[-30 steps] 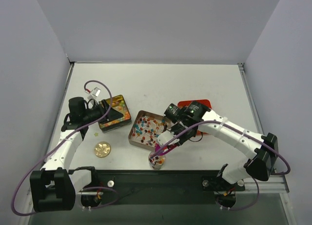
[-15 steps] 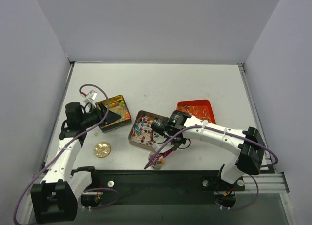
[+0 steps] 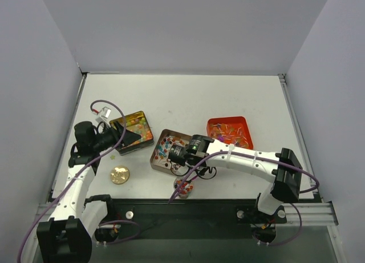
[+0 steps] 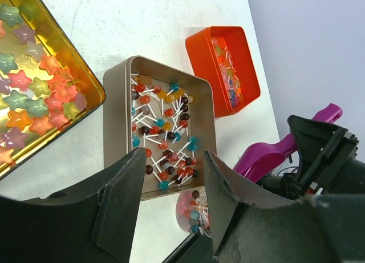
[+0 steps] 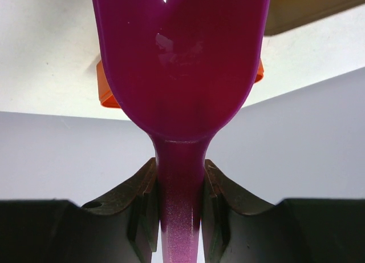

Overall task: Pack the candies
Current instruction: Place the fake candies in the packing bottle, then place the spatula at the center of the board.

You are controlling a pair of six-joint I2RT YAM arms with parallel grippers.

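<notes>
Many tiny colourful candies point(image 4: 164, 134) were held in a square brown metal tin point(image 4: 116, 120) on the white surface point(image 4: 142, 23) at mid-frame. A purple plastic scoop point(image 5: 179, 75) was pinched by the right hand point(image 5: 178, 203); the left hand point(image 4: 171, 180) was spread.

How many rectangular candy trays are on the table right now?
3. Gold tin of star sweets on the left; bronze tin of lollipops in the middle; orange tray on the right. None seems hidden; the small round cup at the near edge is not counted.
</notes>
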